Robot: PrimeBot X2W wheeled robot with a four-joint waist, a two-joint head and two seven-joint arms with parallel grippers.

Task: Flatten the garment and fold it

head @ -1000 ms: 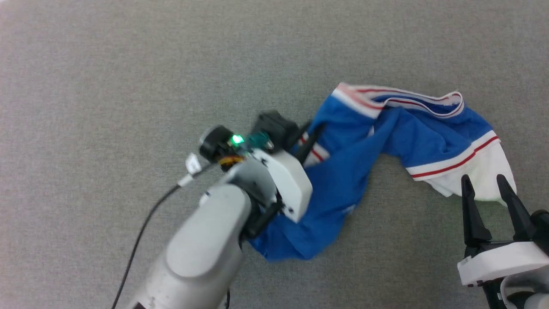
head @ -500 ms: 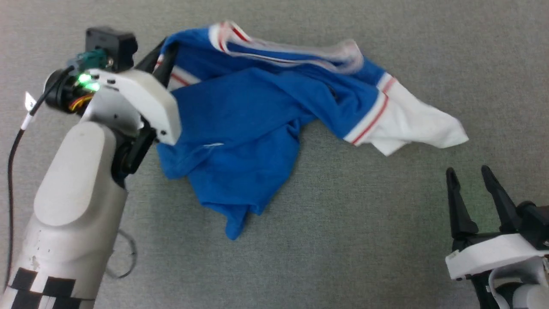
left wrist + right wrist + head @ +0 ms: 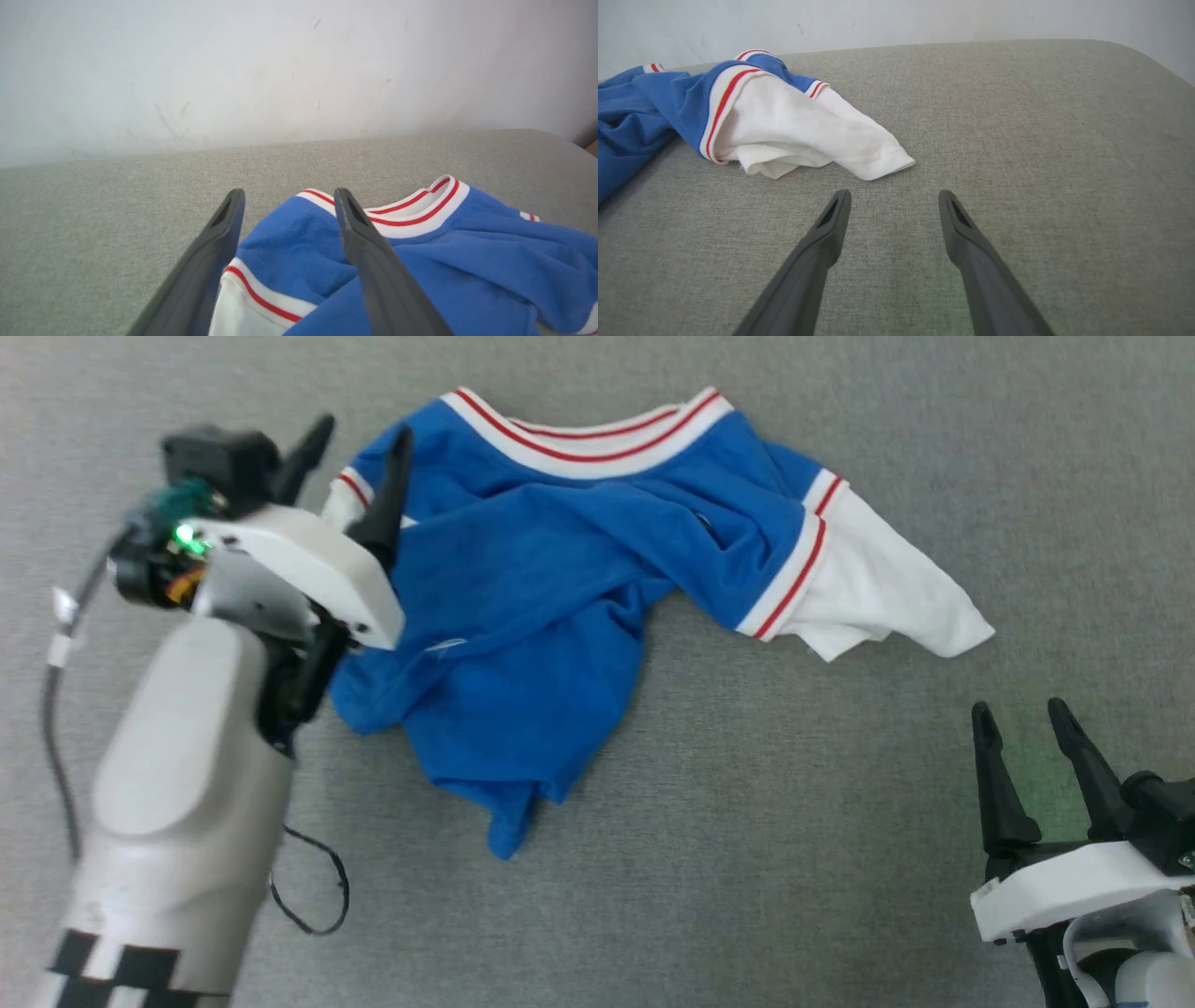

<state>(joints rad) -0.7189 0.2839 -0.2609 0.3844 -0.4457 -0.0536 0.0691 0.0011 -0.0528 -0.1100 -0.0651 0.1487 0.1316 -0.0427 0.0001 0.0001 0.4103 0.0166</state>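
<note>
Item: the garment [image 3: 541, 588], royal-blue jersey with red-and-white striped collar [image 3: 588, 434], on a grey fabric surface [image 3: 747, 849]. Change recorded: half a second before, the left gripper [image 3: 362, 431] was clamped on the cloth at the near shoulder, and the collar edge showed blurred and raised. At this moment its fingers stood parted and held nothing, and the cloth had settled on the surface. Position: the near white sleeve end [image 3: 238, 312] lay between and beneath the left fingers. The collar curved just ahead and to the right of their tips, and the blue body ran off to that gripper's right. The far white sleeve [image 3: 878, 588] lay ahead and to the left of the right gripper [image 3: 1019, 707], apart from it. That gripper was likewise spread and empty. Condition: collar and both sleeves now lay spread apart, but the body was creased and doubled over itself, the lower part drawn to a bunched point. Assessment: the pull and release looked finished and flattening only partly done, with folding not begun.
</note>
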